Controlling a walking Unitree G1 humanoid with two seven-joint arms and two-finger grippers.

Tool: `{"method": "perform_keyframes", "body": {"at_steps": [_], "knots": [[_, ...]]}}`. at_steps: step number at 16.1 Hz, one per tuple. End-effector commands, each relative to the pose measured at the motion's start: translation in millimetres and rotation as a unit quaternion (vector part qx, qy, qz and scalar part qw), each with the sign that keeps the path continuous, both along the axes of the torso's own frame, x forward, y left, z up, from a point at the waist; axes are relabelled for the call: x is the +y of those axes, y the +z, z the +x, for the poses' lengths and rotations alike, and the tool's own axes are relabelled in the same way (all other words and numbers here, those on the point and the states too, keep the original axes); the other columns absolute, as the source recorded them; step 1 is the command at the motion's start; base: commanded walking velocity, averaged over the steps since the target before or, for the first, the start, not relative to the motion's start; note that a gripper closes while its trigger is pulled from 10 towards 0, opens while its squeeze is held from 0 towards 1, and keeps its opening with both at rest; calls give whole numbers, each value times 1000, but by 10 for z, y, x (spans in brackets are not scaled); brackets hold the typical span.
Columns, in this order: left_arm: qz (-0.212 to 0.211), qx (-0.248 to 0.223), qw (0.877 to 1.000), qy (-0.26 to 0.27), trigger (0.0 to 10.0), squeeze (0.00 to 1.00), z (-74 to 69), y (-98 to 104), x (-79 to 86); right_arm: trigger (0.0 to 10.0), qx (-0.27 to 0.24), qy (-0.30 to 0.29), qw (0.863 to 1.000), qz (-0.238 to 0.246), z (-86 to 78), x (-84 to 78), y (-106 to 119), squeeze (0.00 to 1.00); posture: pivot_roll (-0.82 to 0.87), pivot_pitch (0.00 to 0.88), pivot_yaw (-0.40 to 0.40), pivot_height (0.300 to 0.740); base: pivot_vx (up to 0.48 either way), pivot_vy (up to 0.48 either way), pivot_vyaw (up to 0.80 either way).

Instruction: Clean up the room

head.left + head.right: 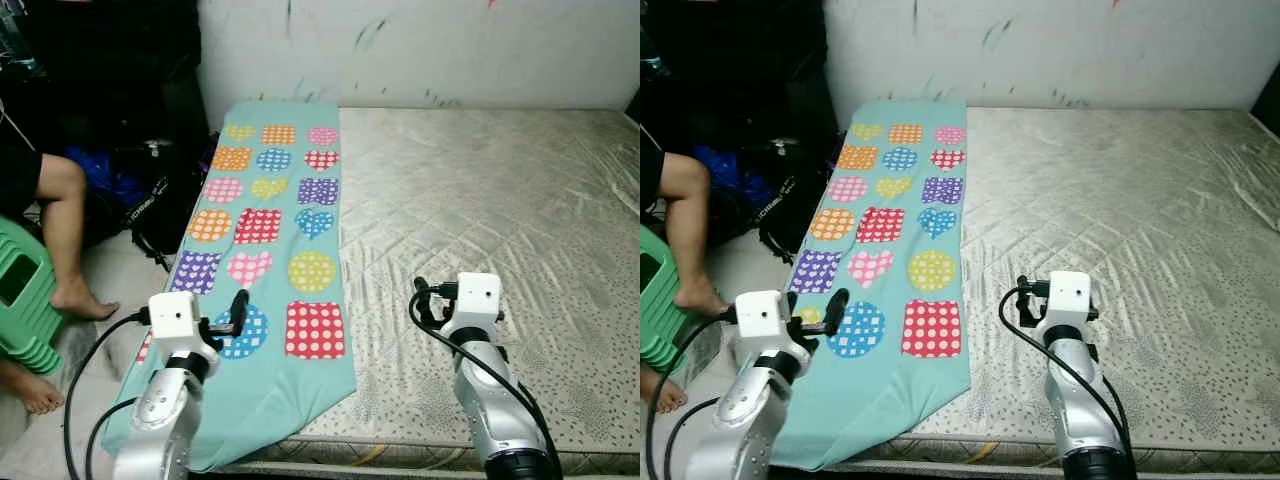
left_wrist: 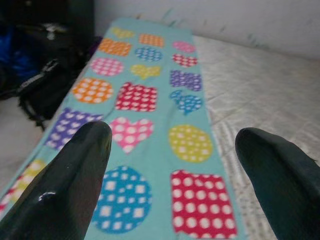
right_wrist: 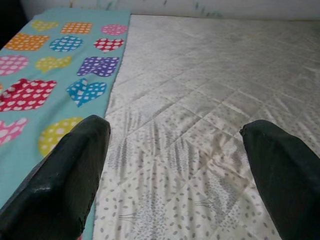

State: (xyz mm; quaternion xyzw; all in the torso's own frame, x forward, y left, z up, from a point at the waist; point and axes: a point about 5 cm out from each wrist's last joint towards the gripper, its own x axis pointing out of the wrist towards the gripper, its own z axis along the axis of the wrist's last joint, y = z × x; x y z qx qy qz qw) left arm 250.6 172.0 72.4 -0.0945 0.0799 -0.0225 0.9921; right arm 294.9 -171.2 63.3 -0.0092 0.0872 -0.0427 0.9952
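A teal blanket point(image 1: 270, 250) with dotted hearts and squares lies flat along the left side of the bare mattress point(image 1: 480, 220), its near end hanging over the edge. The left gripper point(image 2: 175, 190) hovers above the blanket's near end, fingers spread wide; the right gripper point(image 3: 175, 175) hovers over the mattress, also wide apart. A person's leg point(image 1: 60, 230) and a black bag point(image 1: 150, 205) are beside the bed on the left.

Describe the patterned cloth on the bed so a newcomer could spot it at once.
On the bare quilted mattress, look along its left edge. The long turquoise blanket lies there lengthwise. Its rows of polka-dotted hearts, circles and squares set it apart from the pale mattress.
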Motion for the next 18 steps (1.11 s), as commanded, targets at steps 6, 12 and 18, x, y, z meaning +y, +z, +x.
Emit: {"method": "perform_keyframes", "body": {"at_steps": [6, 12, 18], "knots": [[-2, 7, 1000, -12, 10000, 0, -36, -50, -73, 10000, 5, -11, 1000, 6, 2, -72, -19, 0, -78, 0, 14, 740, 0, 0, -667], [-21, 6, 1000, -16, 10000, 0, -30, -59, -142, 10000, 4, -6, 1000, 11, 13, -44, -31, 0, -68, 0, 10, 740, 0, 0, -800], [-25, 0, 999, -24, 10000, 0, -35, -38, -136, 10000, 1, 3, 1000, 8, 29, -20, -28, 0, -62, 0, 5, 740, 0, 101, 0]]}}
